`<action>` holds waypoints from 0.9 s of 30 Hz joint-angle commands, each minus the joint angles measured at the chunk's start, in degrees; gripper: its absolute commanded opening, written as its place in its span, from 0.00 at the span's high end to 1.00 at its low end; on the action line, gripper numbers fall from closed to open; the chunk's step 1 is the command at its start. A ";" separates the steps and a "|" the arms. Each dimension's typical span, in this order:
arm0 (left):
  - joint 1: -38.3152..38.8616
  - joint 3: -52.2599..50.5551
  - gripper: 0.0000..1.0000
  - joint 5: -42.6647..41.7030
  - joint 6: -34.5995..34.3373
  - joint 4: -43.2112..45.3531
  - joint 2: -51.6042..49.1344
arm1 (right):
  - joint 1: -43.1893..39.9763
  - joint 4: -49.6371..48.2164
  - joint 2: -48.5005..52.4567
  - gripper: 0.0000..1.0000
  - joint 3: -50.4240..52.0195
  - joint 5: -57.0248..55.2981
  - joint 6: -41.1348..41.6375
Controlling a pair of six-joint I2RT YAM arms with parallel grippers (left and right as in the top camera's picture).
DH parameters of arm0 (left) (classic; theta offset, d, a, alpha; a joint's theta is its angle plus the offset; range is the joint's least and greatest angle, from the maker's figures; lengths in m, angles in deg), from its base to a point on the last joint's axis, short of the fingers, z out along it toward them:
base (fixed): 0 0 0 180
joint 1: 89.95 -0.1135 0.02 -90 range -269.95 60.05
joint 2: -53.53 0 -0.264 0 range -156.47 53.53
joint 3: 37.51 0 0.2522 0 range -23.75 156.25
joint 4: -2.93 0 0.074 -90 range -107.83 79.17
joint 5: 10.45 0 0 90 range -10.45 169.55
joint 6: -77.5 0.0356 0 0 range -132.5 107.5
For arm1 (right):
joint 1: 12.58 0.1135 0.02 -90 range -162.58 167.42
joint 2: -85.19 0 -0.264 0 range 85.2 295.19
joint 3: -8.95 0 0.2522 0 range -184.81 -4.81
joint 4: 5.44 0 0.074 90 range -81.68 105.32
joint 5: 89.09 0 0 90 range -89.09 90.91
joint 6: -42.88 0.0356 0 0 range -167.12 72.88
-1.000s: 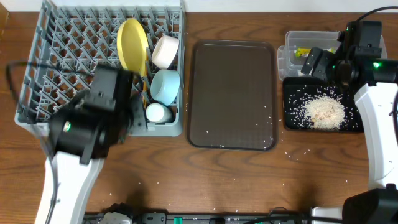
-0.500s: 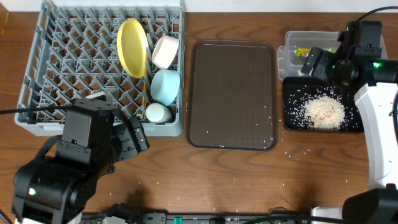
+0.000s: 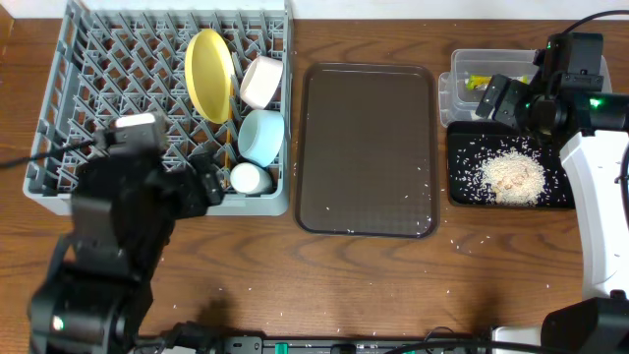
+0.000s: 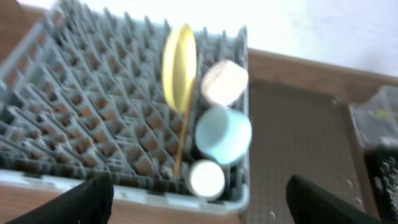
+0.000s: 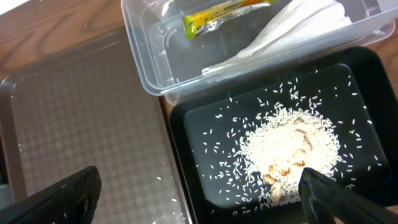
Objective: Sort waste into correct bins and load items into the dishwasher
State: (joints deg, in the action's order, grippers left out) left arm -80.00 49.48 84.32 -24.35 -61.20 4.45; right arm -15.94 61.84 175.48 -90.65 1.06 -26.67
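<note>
Above the near edge of the rack (image 3: 118, 79), the left claw (image 4: 199, 184) is spread wide and grasps nothing, with a dark finger at each lower corner of its wrist view. Just beyond it the cup (image 4: 206, 178) sits in the rack's near right corner. Farther back along the right side lies the blue bowl (image 4: 224, 133) on its side, then the white bowl (image 4: 224, 82), also tipped. Left of the bowls the plate (image 4: 179, 67) stands on edge between the pegs. The chopsticks (image 4: 181, 146) slant down from the plate's foot toward the cup; they read as one thin wooden line.

At the right end of the bench (image 3: 393, 285), the right claw (image 5: 199, 183) is likewise released and empty, hanging over the black tray (image 5: 186, 155). Rice (image 5: 292, 152) is heaped in that tray, with loose grains around the heap. The tub (image 5: 149, 56) touches the tray's far side and holds the wrapper (image 5: 217, 14) and the napkin (image 5: 292, 31). Between rack and bins lies the brown tray (image 3: 369, 147), with a few stray grains on it and on the bench nearby.
</note>
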 commanded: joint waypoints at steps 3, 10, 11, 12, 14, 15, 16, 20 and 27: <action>-7.93 -13.81 0.09 -1.40 4.81 11.10 9.75 | 0.70 0.09 0.07 0.01 -0.28 -0.57 0.74; -14.84 -36.63 0.09 -7.58 9.40 34.23 23.61 | 0.70 0.09 0.07 0.01 -0.28 -0.57 0.74; -15.37 -39.60 0.09 -9.22 10.95 37.18 25.44 | 0.70 0.09 0.07 0.01 -0.28 -0.57 0.74; -15.87 -42.38 0.09 -10.56 12.00 39.65 27.28 | 0.70 0.09 0.07 0.01 -0.28 -0.57 0.74; -16.92 -47.32 0.09 -11.93 12.48 43.23 30.75 | 0.70 0.09 0.07 0.01 -0.28 -0.57 0.74; -17.35 -49.55 0.09 -11.87 12.50 44.24 32.50 | 0.70 0.09 0.07 0.01 -0.28 -0.57 0.74; -17.70 -51.23 0.08 -11.85 12.52 44.87 33.90 | 0.70 0.09 0.07 0.01 -0.28 -0.57 0.74; -18.47 -58.10 0.08 -11.82 14.34 47.45 40.24 | 0.70 0.09 0.07 0.01 -0.28 -0.57 0.74; -18.34 -66.45 0.08 -11.72 16.79 52.85 48.28 | 0.70 0.09 0.07 0.01 -0.28 -0.57 0.74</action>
State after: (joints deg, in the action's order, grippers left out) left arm -98.09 -15.06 73.42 -9.58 -9.92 50.57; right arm -15.94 61.84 175.48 -90.57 1.08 -26.65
